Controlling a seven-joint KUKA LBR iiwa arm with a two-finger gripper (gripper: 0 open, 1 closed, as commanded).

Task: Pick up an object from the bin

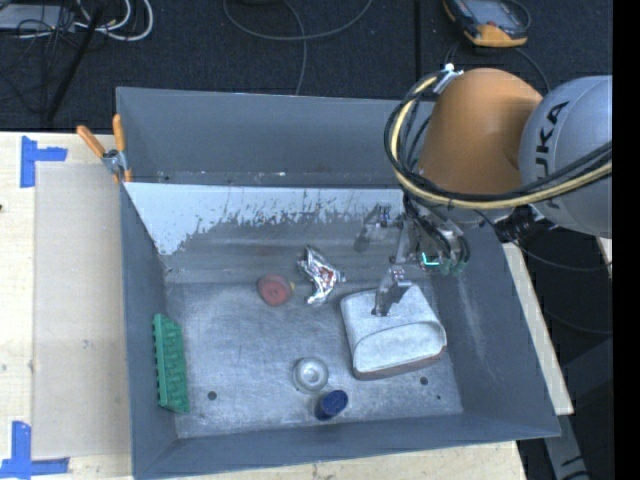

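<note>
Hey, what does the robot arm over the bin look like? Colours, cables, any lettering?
The arm has a rounded silver-grey body with dark KUKA lettering, partly in view. Its wrist wears a smooth orange dome cover, ringed by black and yellow cables. Below it is the tool, a small cluster of grey metal parts and thin wires with a tiny green light.

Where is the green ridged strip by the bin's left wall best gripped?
Across its narrow width near mid-length, from straight above: the green ridged strip lies flat, long and slim, and the sloping left wall beside it probably blocks a sideways approach.
</note>
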